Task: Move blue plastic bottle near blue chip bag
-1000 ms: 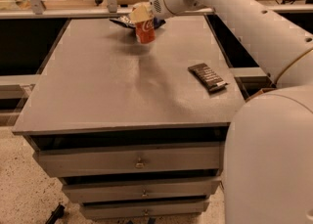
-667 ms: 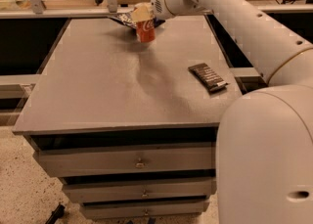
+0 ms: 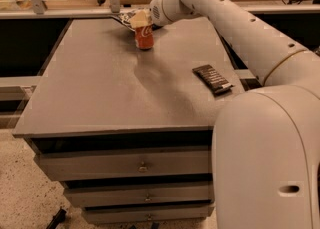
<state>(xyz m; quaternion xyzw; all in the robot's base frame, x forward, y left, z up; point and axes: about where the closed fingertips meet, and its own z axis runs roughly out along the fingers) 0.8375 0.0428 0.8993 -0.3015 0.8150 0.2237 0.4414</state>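
Now, gripper (image 3: pixel 141 20): fingers opening on top of red soda can (image 3: pixel 144 38), far end of surface (image 3: pixel 100 88).
Blue chip bag (image 3: pixel 123 17): just behind can, partly hidden.
Risk: high grip, so can may tip on release or shove bag off back edge.
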